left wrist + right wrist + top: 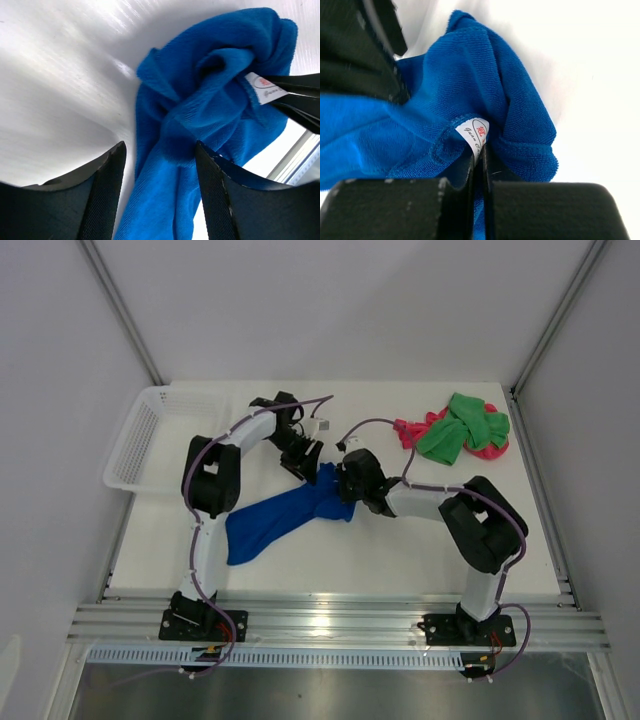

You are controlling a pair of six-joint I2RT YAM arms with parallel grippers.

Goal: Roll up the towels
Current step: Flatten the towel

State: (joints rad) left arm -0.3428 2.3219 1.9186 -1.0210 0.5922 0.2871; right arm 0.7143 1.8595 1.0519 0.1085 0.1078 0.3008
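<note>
- The right fingers (540, 205) are pressed together on the hem of the blue towel (470, 75), right at its sewn-in label (476, 132); the corner is judged to be pinned there so that the cloth can be pulled out flat.
- The left fingers (100, 200) are held apart, with nothing clamped between them. They are poised over a bunched fold of the blue towel, probably to take a 2nd hold opposite the right pair.
- On the white label, slanted script that seems to begin "Guan" can be read beside an oval outline with a red mark inside. The remaining letters are covered by the fingers, and the red mark is too small to read.
- In the top view the blue towel is seen crumpled near the middle of the surface (400, 550), trailing from the 2 pairs of fingers toward 8 o'clock. It is neither flattened nor rolled.
- The green towel (462, 430) and the pink-red towel (408, 428) are heaped together at 2 o'clock, well apart from the arms and evidently left for later.
- A white mesh basket (130, 445) is set at the 10 o'clock edge, with no towel seen in it.
</note>
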